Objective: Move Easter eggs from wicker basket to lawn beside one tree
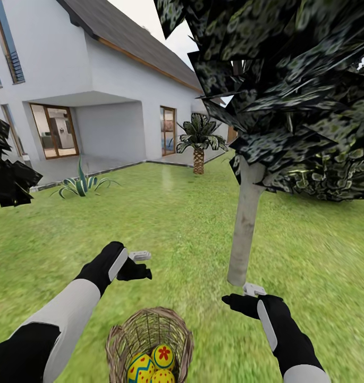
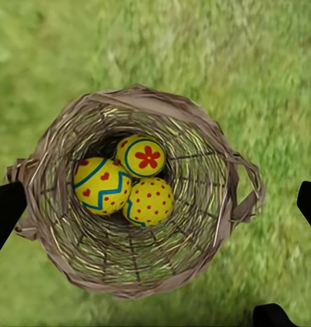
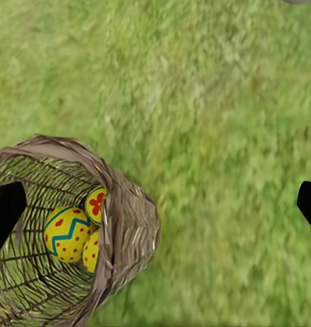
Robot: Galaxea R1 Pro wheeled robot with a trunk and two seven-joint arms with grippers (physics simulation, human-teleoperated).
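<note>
- Wicker basket (image 1: 150, 340) standing upright on the lawn (image 1: 166, 223), just in front of the robot, between the two arms; round, deep, open weave, a small loop handle on each side.
- Inside the basket, all three Easter eggs, bunched together at the bottom and touching one another: blue-zigzag egg (image 2: 101, 185), red-flower egg (image 2: 143, 157), red-dot egg (image 2: 150, 201).
- Seen from the right wrist camera, the same basket (image 3: 121, 225) with the zigzag egg (image 3: 67, 234) plainly showing and the other two half hidden behind the near wall.
- Left hand (image 1: 142, 264) hanging above the grass just beyond the basket, fingers spread wide, released, grasping nothing; its dark fingertips (image 2: 4, 211) framing the basket from overhead.
- Right hand (image 1: 244, 298) also spread wide and empty, hovering close to the foot of the tree, beside the basket; fingertips (image 3: 5, 211) well apart.
- Tree (image 1: 246, 229) with a smooth pale grey trunk rising from the lawn just beyond the right hand, near the basket; dark speckled foliage filling the upper right.
- Farther off: small palm (image 1: 199, 143) by the white house (image 1: 96, 90), spiky green plant (image 1: 82, 185) at the edge of the paved patio (image 1: 59, 169), dark leaves of another tree (image 1: 6, 170) at the left edge.
- Open grass between basket and trunk, nothing in the way.
</note>
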